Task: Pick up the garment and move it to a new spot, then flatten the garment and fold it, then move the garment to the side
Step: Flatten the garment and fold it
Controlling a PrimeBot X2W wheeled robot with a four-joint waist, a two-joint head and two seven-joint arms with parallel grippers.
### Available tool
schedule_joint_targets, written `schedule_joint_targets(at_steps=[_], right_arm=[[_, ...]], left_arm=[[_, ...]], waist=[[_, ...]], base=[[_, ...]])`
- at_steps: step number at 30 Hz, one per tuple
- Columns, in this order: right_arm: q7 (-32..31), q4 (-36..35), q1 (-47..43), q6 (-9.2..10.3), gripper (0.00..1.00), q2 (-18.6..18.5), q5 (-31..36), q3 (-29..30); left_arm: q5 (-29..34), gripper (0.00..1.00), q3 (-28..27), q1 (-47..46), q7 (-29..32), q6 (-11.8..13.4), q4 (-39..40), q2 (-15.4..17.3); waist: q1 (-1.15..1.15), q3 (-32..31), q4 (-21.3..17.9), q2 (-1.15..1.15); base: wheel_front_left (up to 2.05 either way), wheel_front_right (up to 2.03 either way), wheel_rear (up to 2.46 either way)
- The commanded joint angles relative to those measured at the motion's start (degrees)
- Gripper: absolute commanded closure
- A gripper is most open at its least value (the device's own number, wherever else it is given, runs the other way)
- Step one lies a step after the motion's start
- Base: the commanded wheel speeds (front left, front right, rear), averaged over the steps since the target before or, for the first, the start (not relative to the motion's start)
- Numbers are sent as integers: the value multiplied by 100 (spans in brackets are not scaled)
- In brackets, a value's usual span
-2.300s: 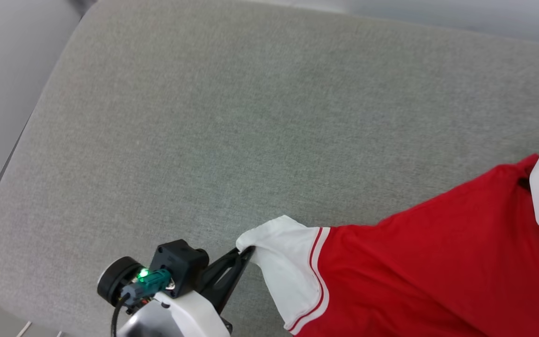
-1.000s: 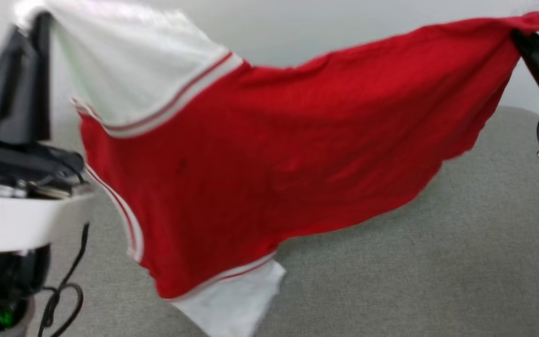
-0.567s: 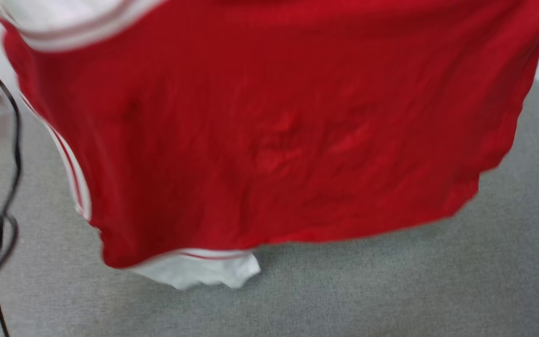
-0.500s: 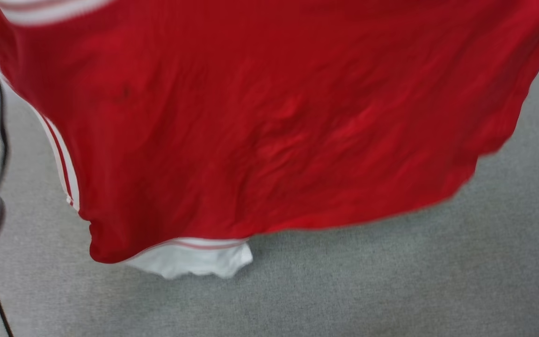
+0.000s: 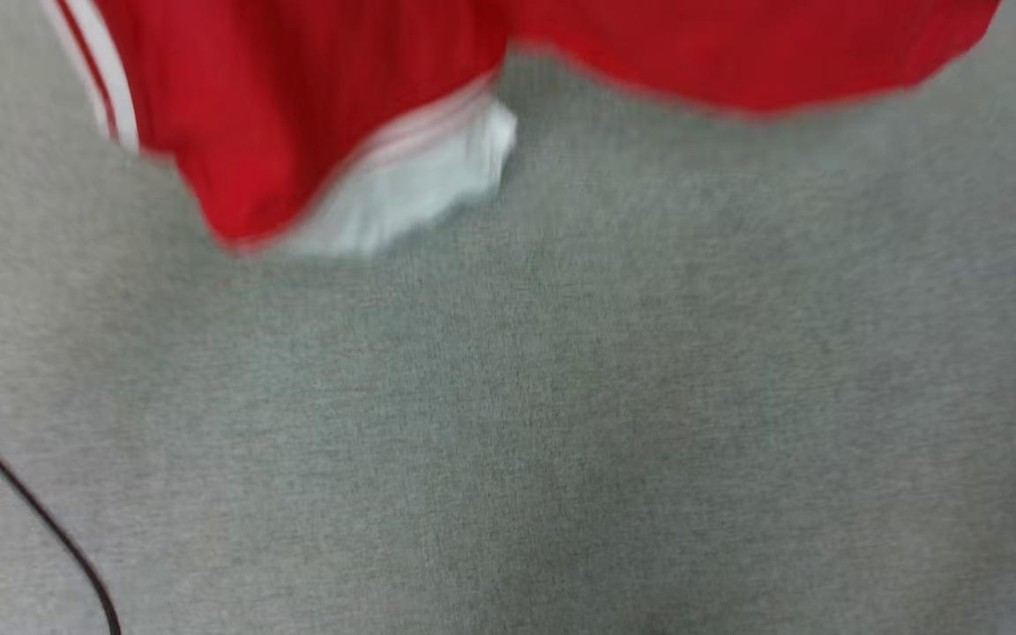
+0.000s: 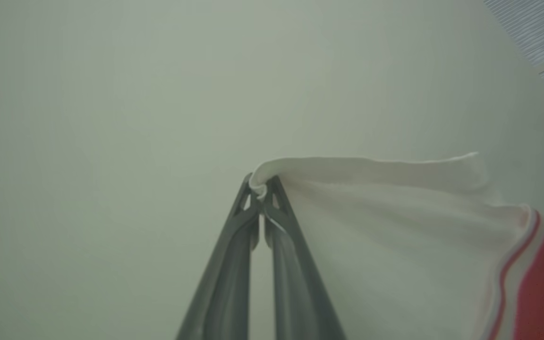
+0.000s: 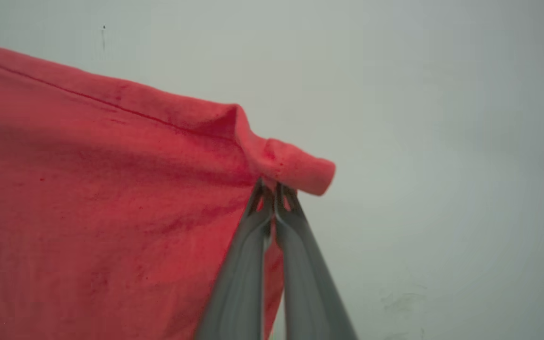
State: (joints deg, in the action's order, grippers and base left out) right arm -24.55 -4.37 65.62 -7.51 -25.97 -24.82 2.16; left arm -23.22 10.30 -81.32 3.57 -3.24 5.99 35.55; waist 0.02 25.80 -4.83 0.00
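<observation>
Currently the garment [image 5: 296, 97] is suspended between both arms, above the grey upholstered surface [image 5: 561, 423].

Left gripper [image 6: 259, 190]: the two dark fingers are pressed together at the tips and pinch a rolled edge of a white sleeve [image 6: 385, 222]. In the left wrist view the sleeve fabric runs away to the right from the pinch point. It ends at the striped trim [image 6: 513, 269], beyond which the red body of the shirt begins at the picture's edge. The backdrop is a plain pale wall [image 6: 111, 94].

Right gripper [image 7: 272, 190]: the fingers are likewise pressed together and clamp a bunched red corner of the fabric, and a small red fold protrudes past the tips. In the right wrist view the red cloth spreads to the left and downward from the clamp point, with a stitched seam running along its upper edge.

Head view (heavily blurred): the lower part of the shirt hangs along the top edge of the picture. It shows red panels, a red-and-white stripe at the upper left, and a lower white sleeve [image 5: 411, 190] drooping at the lowest point. It cannot be determined whether this sleeve touches the surface below. A black cable [image 5: 32, 511] crosses the lower left corner.
</observation>
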Motion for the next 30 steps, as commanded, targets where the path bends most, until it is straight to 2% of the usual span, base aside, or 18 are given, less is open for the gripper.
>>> schedule_joint_targets(at_steps=[1, 2, 8, 11, 15, 18, 22, 30], right_arm=[[72, 73, 130, 4, 100, 20, 58, -19], [207, 413, 543, 4, 100, 3, 178, -110], [773, 1693, 1760, 5, 100, 133, 483, -319], [948, 2314, 2199, 5, 100, 370, 445, -195], [1204, 2862, 2494, 5, 100, 432, 575, -327], [1444, 3205, 2403, 4, 100, 514, 591, -455], [1594, 3639, 2036, 4, 100, 657, 257, -434], [2005, 3771, 650, 4, 100, 493, -55, -898]], left_arm=[[47, 100, 25, -115, -42, -16, -91, -17], [169, 100, 168, -719, -122, -106, -581, -88], [516, 100, 503, -2182, -556, -209, -2207, -342], [615, 100, 607, -2630, -818, -246, -2961, -460], [660, 100, 748, -2871, -1119, -271, -3711, -637], [619, 100, 848, -2628, -1387, -291, -4064, -771], [514, 100, 1021, -2002, -1636, -324, -4344, -997], [259, 100, 1152, -232, -1862, -324, -4256, -1389]], waist=[[-2, 450, 45, 0], [-2, 657, 75, 0], [-2, 1099, 161, 0], [-2, 1241, 223, 0], [-2, 1379, 330, 0], [-2, 1397, 411, 0], [-2, 1350, 570, 0], [-2, 1015, 783, 0]], base=[[0, 0, 0], [0, 0, 0], [0, 0, 0], [0, 0, 0], [0, 0, 0], [0, 0, 0], [0, 0, 0], [0, 0, 0]])
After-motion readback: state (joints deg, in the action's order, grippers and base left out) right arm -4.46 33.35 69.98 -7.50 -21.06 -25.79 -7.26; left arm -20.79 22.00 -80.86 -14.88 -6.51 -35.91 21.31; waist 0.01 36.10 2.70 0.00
